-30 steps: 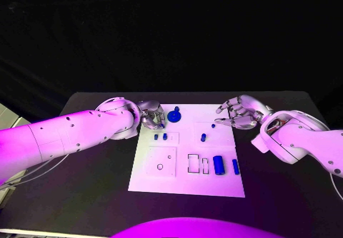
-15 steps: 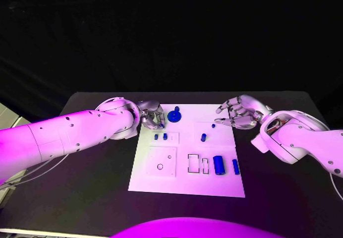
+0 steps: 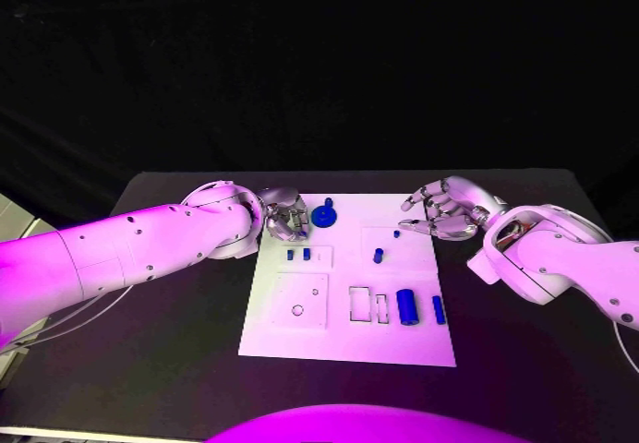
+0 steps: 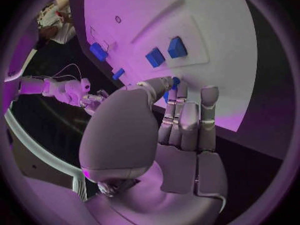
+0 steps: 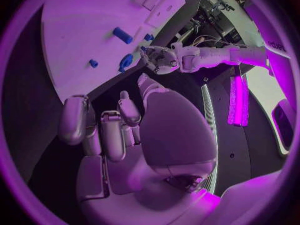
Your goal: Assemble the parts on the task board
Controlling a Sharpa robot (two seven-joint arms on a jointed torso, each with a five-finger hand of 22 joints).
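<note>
Little had moved since the earlier frames; both hands stayed put. White task board [image 3: 349, 346] lay mid black bench [image 3: 174, 351], dark backdrop behind. Left hand [image 3: 283, 218] at board's far left edge, fingers [image 4: 181, 116] curled close by the round blue part [image 3: 326, 218]; grip unclear. Right hand [image 3: 448, 210] hovered at the far right corner, fingers [image 5: 103, 130] loosely spread, empty. Other blue parts [image 3: 407, 306] sat on the board.

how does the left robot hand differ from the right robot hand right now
The left robot hand sits at the task board's far left edge, fingers curled together beside the round blue part; the right robot hand hangs at the far right edge, fingers spread, away from any part. Whether the left touches that part is unclear. Both are silver.
</note>
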